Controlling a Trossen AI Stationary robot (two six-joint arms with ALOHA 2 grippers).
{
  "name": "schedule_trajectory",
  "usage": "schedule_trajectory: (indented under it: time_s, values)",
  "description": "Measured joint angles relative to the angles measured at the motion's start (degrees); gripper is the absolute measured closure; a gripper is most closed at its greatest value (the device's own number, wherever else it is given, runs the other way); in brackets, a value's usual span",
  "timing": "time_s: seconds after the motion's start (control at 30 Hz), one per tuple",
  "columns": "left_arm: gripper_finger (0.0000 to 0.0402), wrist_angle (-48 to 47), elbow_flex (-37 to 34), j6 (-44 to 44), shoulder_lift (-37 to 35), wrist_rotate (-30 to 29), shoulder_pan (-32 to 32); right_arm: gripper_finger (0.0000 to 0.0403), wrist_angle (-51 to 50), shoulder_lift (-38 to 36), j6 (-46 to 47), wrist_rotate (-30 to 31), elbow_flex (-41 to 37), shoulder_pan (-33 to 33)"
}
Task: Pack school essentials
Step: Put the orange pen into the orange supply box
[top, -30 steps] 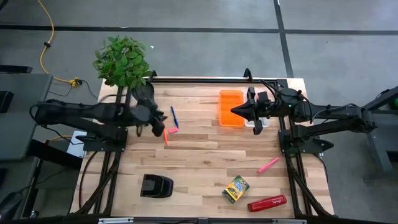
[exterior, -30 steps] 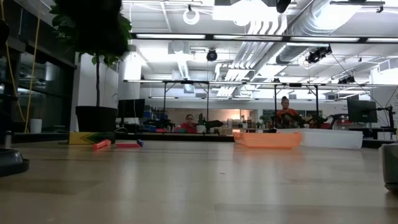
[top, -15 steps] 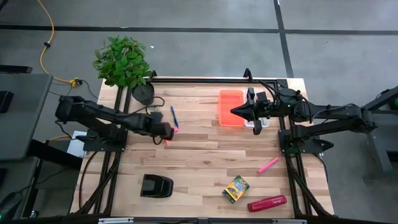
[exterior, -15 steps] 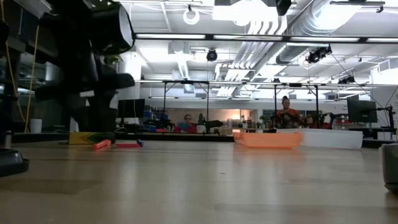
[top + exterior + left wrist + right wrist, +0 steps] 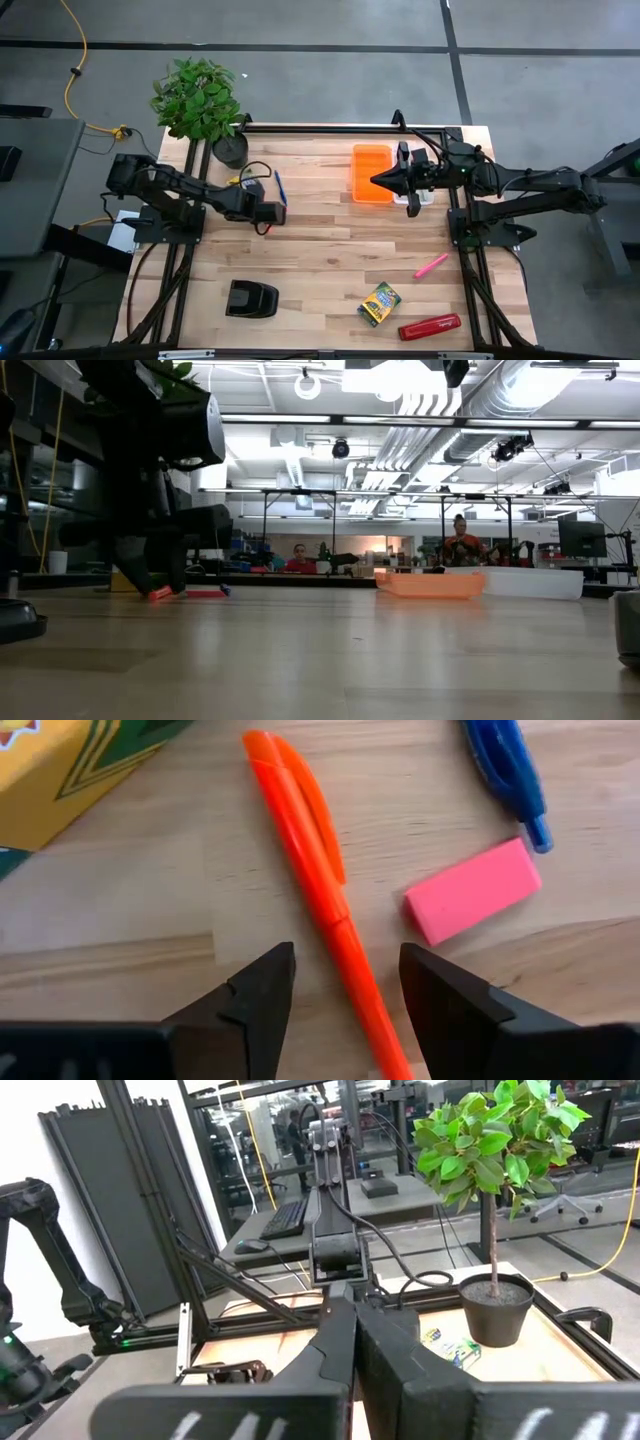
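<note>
We start at the left of the table, where the left gripper [image 5: 340, 995] has dropped from mid-air onto the cluster of small items over the last second, and its fingers [image 5: 255, 1005] have spread apart. They now straddle the orange pen [image 5: 315, 900], one finger on each side, without touching it. We judge this is the approach to a pick, so packing of this pen has not yet begun.

Seen through the left wrist camera, a crayon box [image 5: 60, 765] sits at about ten o'clock from the pen, a blue pen [image 5: 505, 765] at about two o'clock, and a pink eraser [image 5: 472, 890] just beside the pen at three o'clock.

Moving right across the table [image 5: 320, 260], a second crayon box [image 5: 379, 304] and a pink pen [image 5: 431, 266] lie well apart from the cluster, at about five o'clock from the table's middle. The orange tray [image 5: 371, 172] waits at one o'clock, with the right gripper [image 5: 378, 181] pressed shut over it, holding nothing.

From above, the left arm hides the orange pen and eraser. The tray is empty, and the crayon box beside the pen is cut off
</note>
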Motion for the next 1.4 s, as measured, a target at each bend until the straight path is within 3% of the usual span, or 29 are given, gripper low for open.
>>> schedule_trajectory:
  time_s: [0.2,0.53,0.77,1.07,1.2,1.3,1.4]
  values:
    - [0.0250,-0.49,0.11,-0.68,1.38,0.24,0.01,0.0403,-0.07,0.00,0.02,0.00,0.00,0.00]
    - [0.0389,-3.16,0.05,3.28,0.99,0.91,0.04,0.0403,-0.49,0.00,-0.07,0.02,0.00,0.00]
    - [0.0380,-7.63,-0.41,8.26,-3.45,3.85,0.04,0.0403,-0.97,0.00,-0.02,0.02,0.00,0.00]
    - [0.0396,-11.87,-0.27,18.75,-20.36,1.95,-0.55,0.0403,-1.48,0.00,1.54,1.12,0.00,0.00]
    - [0.0396,-8.48,0.23,24.53,-29.00,-0.52,-0.51,0.0403,-0.39,0.36,2.86,1.15,0.02,0.00]
    - [0.0396,1.50,0.37,33.57,-34.36,0.69,-0.58,0.0403,2.07,1.56,4.23,0.26,0.04,0.02]
    - [0.0396,14.73,0.47,41.17,-37.17,5.67,-0.58,0.0403,5.44,3.74,5.70,-0.06,0.04,0.06]
